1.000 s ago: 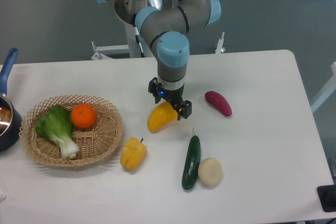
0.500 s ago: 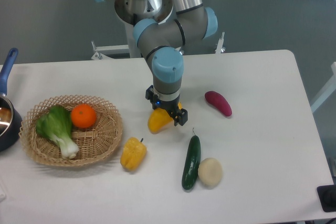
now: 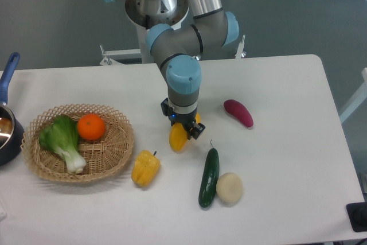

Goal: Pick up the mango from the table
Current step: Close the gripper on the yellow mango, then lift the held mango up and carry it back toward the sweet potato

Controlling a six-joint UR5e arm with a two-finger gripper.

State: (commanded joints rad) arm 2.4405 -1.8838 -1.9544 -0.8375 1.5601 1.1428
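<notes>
The mango (image 3: pixel 178 139), smooth and yellow-orange, sits near the middle of the white table (image 3: pixel 287 84), pointing roughly toward the camera. My gripper (image 3: pixel 182 125) points straight down over its upper end, with its fingers closed against the mango's sides. The gripper hides the top of the mango. I cannot tell whether the mango rests on the table or hangs just above it.
A lumpy yellow bell pepper (image 3: pixel 145 168) lies front-left of the mango. A wicker basket (image 3: pixel 117 147) at the left holds an orange (image 3: pixel 91 127) and a bok choy (image 3: pixel 62 140). A cucumber (image 3: pixel 209 170), a pale round vegetable (image 3: pixel 229 187) and a purple eggplant (image 3: pixel 238 112) lie to the right. A pot (image 3: pixel 6 136) is at the left edge.
The gripper came down onto the mango and its fingers closed on it. The mango turned from lying diagonally to pointing toward the camera.
</notes>
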